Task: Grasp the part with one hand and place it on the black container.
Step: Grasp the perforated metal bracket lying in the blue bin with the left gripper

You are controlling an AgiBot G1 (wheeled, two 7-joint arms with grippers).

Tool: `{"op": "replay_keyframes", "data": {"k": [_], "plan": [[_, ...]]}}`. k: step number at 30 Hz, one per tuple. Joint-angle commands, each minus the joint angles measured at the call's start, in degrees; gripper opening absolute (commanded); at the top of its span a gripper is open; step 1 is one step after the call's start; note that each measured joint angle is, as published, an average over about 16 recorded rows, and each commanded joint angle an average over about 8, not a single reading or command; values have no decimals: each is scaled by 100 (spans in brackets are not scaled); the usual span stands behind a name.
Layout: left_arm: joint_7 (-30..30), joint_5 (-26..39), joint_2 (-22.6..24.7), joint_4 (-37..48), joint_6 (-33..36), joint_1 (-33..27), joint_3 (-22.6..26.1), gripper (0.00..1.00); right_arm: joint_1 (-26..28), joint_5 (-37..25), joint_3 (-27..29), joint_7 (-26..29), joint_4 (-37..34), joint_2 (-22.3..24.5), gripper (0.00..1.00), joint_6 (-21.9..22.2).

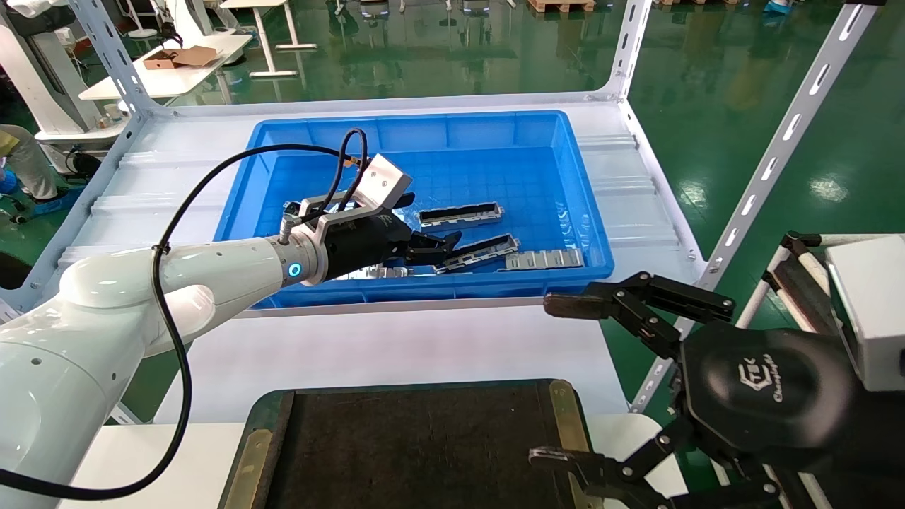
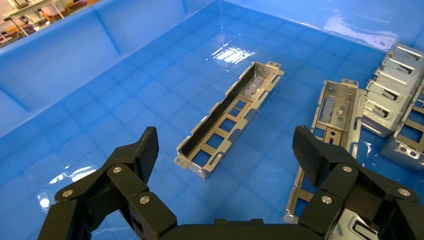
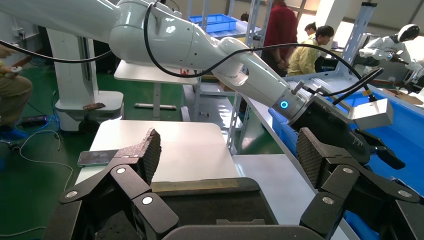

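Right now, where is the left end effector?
Head view: the left end effector is inside the blue bin, open, between two metal channels.

You were in a factory workshop: glossy green floor (image 1: 742, 85), slotted steel racking (image 1: 792, 127), workers (image 3: 310, 45) at benches.

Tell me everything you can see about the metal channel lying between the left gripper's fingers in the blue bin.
The part is a long, narrow, silver-grey sheet-metal channel, open side up, with rectangular cut-outs along its floor and small holed tabs at both ends. It lies flat on the floor of the blue bin, apart from the other channel beside it. The left gripper hovers open over its near end, not touching it.
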Motion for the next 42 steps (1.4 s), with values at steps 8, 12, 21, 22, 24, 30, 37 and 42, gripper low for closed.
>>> {"op": "replay_keyframes", "data": {"k": [8, 12, 21, 22, 24, 30, 37, 42], "plan": [[-176, -178, -3, -139, -119, 55, 292, 0, 0, 0, 0, 0, 0, 0, 0, 0], [-238, -269, -4, -175, -161, 71, 416, 0, 0, 0, 0, 0, 0, 0, 0, 0], [-331, -478, -11, -221, -260, 88, 675, 0, 0, 0, -1, 0, 0, 0, 0, 0], [-339, -502, -12, -223, -269, 89, 702, 0, 0, 1, -1, 0, 0, 0, 0, 0], [-351, -548, -14, -225, -284, 91, 752, 0, 0, 1, -1, 0, 0, 0, 0, 0], [-371, -687, -20, -221, -311, 93, 887, 0, 0, 1, -1, -1, 0, 0, 0, 0], [-372, -864, -27, -198, -330, 92, 1007, 0, 0, 1, -1, -1, 0, 0, 0, 0], [-364, -1036, -35, -177, -338, 80, 1039, 0, 0, 1, -1, -1, 0, 1, 0, 1]]}}
